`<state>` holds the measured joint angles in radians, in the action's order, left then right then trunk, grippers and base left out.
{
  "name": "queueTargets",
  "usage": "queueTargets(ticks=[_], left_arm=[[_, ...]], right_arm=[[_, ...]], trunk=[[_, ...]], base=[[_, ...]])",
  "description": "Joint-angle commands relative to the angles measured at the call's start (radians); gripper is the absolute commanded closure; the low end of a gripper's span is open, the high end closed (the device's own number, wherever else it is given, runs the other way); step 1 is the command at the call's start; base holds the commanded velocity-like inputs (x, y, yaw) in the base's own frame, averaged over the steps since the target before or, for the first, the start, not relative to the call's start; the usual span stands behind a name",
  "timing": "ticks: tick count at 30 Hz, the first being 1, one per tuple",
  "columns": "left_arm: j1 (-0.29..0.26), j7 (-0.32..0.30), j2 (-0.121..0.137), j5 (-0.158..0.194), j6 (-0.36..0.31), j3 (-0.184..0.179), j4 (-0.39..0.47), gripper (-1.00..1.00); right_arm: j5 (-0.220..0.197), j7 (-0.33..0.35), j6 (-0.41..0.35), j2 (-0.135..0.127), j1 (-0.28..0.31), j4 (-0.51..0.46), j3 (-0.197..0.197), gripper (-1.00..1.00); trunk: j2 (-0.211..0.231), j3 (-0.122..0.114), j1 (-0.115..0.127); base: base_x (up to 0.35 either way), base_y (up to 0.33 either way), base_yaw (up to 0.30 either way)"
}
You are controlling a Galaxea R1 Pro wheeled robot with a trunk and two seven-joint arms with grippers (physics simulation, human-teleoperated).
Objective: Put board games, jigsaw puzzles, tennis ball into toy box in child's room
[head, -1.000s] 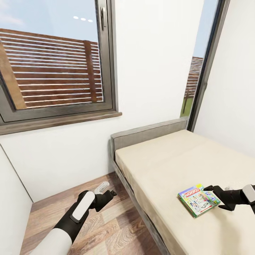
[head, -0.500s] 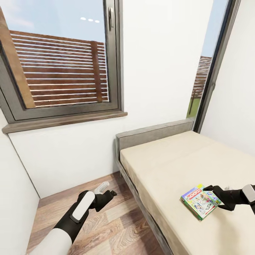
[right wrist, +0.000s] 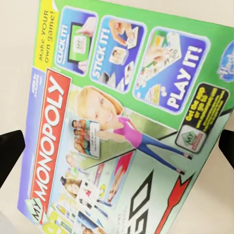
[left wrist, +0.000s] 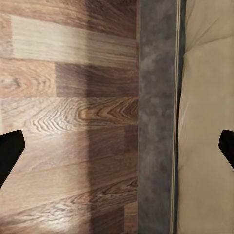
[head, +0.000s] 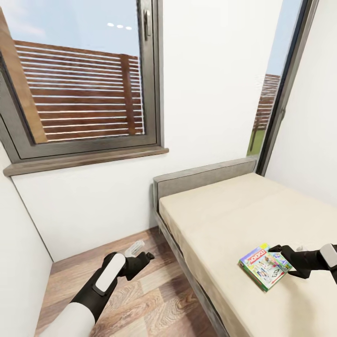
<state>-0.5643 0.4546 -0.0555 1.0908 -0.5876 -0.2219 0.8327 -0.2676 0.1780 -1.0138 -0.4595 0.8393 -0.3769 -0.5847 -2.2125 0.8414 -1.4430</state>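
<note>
A MY MONOPOLY board game (head: 265, 267) lies flat on the beige bed (head: 220, 220), near its left side. My right gripper (head: 282, 260) hovers over the box's right part, open, one finger on each side of it. In the right wrist view the printed lid (right wrist: 122, 122) spreads between the two dark fingertips (right wrist: 9, 156), which stand wide apart. My left gripper (head: 142, 256) is open and hangs low over the wood floor (head: 140, 299), beside the bed's grey frame (left wrist: 156, 122). The table, toy box, puzzles and tennis ball are out of view.
The bed's grey headboard (head: 201, 180) stands against the white wall below and to the right of a large window (head: 79, 79). A tall narrow window (head: 276, 93) lies to the right. A white wall (head: 18, 262) closes in at the left. Wood floor runs between that wall and the bed.
A second ago the whole picture shifted a little as the camera turned; since half a second ago it is steady. Both grippers and the game box keep their places.
</note>
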Motion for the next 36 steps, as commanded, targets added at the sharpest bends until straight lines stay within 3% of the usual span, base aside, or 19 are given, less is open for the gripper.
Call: queueTargets(ticks=[1,24,36], left_arm=[[0.0,0.01,0.0,0.01,0.0,-0.002,0.001,-1.0],[0.003,0.014,-0.001,0.01,0.001,-0.002,0.003,-1.0],[0.008,0.014,-0.003,0.009,0.003,-0.003,0.005,-1.0]], right_arm=[[0.01,0.008,-0.004,0.001,0.001,0.0,-0.007,-1.0],[0.011,0.008,-0.004,0.004,0.0,0.0,-0.006,-1.0],[0.011,0.008,-0.003,0.004,0.0,0.0,-0.006,-1.0]], trunk=[[0.0,0.001,0.0],[0.0,0.001,0.0],[0.0,0.001,0.0]], base=[[0.0,0.0,0.074],[0.0,0.0,0.223],[0.0,0.0,0.065]])
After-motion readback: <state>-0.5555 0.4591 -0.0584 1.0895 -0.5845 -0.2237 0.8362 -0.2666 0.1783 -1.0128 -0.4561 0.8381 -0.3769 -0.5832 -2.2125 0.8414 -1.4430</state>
